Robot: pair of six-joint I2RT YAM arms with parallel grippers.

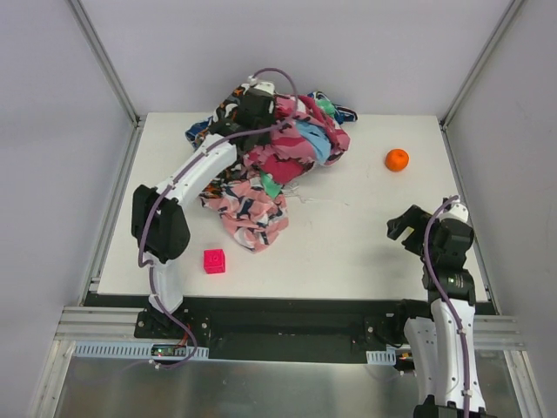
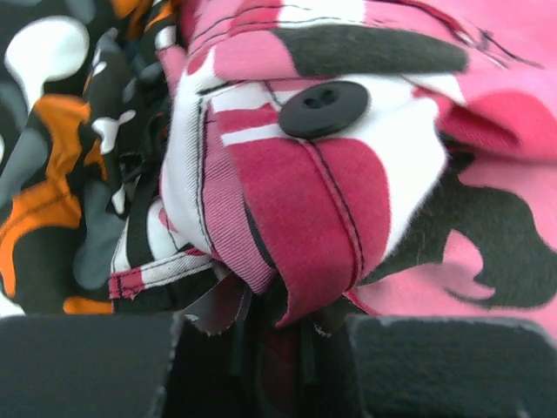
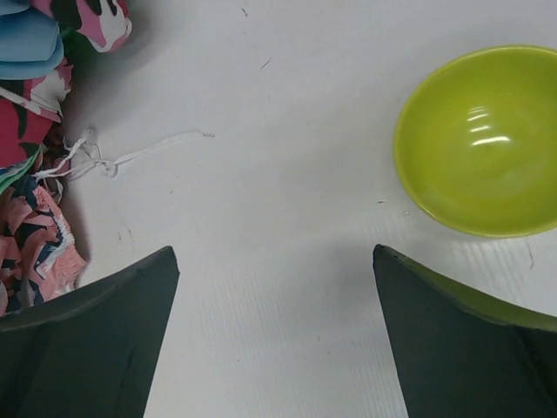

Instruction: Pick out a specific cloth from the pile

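My left gripper (image 2: 265, 348) is squeezed shut on top of the pile (image 1: 252, 213). It has pinched a fold of the pink camouflage cloth (image 2: 305, 192) just below a black button (image 2: 324, 109). I think that is the right one. The light-blue cloth (image 1: 313, 139) sits on the pile's 3 o'clock side, and white drawstrings (image 3: 130, 152) trail onto the table (image 1: 365, 252). So this is the grabbing step. Next I should likely keep hold and pull the pink cloth out of the pile. My right gripper (image 3: 274, 348) is wide open and holds nothing, at the table's 4 o'clock, near a green bowl (image 3: 483, 139). The table is flat and white, with an orange ball (image 1: 397, 159) at 2 o'clock and a pink block (image 1: 214, 260) at 8 o'clock. Pale grey walls (image 1: 52, 131) stand around it.
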